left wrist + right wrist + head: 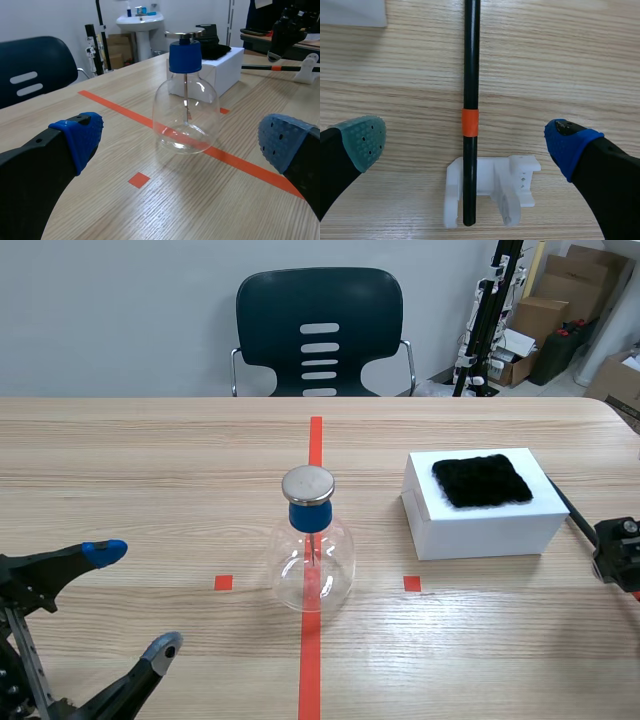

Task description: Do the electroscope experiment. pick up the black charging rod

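Right wrist view: right gripper (465,141) spread wide, holding nothing, straddling the black charging rod (471,65).

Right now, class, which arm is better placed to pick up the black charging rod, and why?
Right. The right gripper, open, hangs over the black rod, one finger either side; the left gripper faces the flask, away from it.
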Available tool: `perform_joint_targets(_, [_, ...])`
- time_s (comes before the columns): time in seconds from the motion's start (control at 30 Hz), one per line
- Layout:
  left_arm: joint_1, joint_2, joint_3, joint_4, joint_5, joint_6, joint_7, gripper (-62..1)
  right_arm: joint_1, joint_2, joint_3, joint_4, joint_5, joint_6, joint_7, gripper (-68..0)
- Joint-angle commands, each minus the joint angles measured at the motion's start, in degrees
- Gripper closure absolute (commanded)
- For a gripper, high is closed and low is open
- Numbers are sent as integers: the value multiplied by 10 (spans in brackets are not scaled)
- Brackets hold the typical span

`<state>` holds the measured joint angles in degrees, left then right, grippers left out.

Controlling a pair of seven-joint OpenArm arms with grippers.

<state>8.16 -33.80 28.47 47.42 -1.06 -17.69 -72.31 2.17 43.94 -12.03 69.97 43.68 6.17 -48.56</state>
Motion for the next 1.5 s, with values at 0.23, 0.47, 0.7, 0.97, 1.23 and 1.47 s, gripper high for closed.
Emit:
perform_joint_targets(0.23, [-6, -3, 5, -7, 3, -1, -11, -623, 40, -7, -44, -41, -11, -2, 20, -679])
perform_joint_targets(0.47, [-6, -3, 5, -7, 3, -1, -9, -623, 47, -9, -56, -75, -13, -2, 56, -679])
perform_joint_targets(0.7, [-6, -3, 5, -7, 3, 0, -10, -623, 47, -9, -56, -85, -13, -2, 58, -679])
perform_joint_targets(0.97, [-6, -3, 5, -7, 3, 0, -9, -623, 47, -10, -56, -102, -8, -2, 66, -679])
perform_joint_targets(1.23, [-6, -3, 5, -7, 3, -1, -9, -623, 54, -18, -57, -108, -8, -2, 38, -679])
perform_joint_targets(1.47, [-6, -3, 5, -7, 2, -1, -10, -623, 90, -20, -88, -118, 0, -2, -3, -679])
